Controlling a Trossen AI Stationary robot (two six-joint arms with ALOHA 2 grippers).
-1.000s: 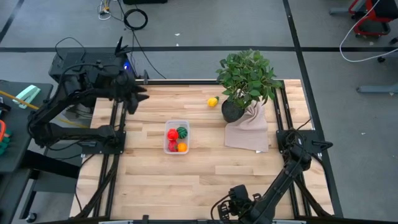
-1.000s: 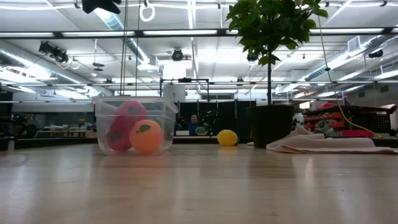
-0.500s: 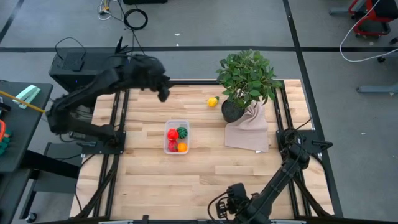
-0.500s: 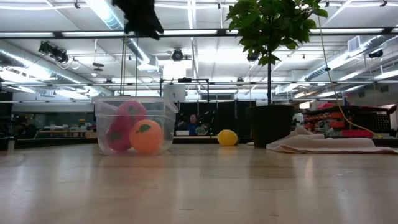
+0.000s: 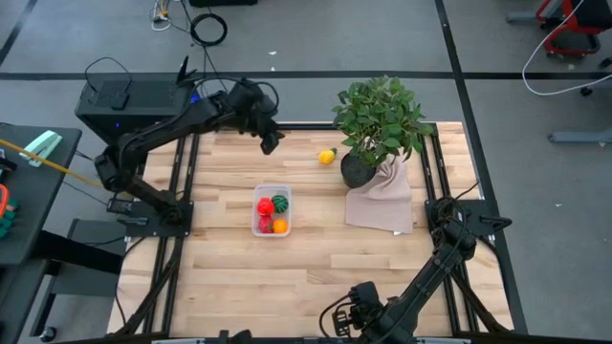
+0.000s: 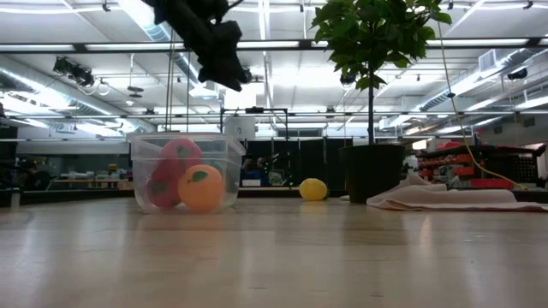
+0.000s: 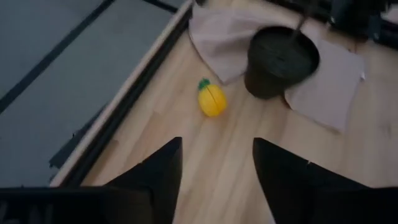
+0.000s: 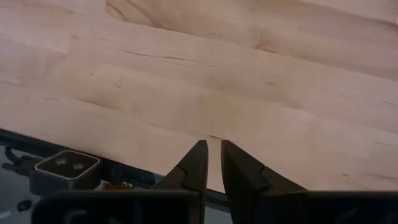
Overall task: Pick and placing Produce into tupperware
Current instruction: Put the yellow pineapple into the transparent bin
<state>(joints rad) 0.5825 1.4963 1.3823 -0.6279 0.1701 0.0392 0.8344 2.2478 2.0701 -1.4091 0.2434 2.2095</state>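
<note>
A yellow piece of produce (image 5: 327,156) with a green top lies by itself on the wood near the table's far edge (image 7: 212,100), and shows again in the low view (image 6: 313,189). The clear tupperware (image 5: 272,210) stands at the table's middle with red, green and orange produce in it (image 6: 184,171). My left gripper (image 5: 271,143) hangs open above the far edge, left of the yellow piece, with nothing between its fingers (image 7: 217,146). My right gripper (image 8: 211,149) is shut and holds nothing, low over the table's near edge (image 5: 359,311).
A potted plant (image 5: 380,124) stands at the far right, its dark pot (image 7: 280,59) on a beige cloth (image 5: 382,205), just right of the yellow piece. A dark rail (image 7: 118,106) runs along the table's far edge.
My left gripper has swung from the table's far left corner toward the right along the far edge and has come down, toward the yellow piece. Tupperware and produce have stayed where they were.
</note>
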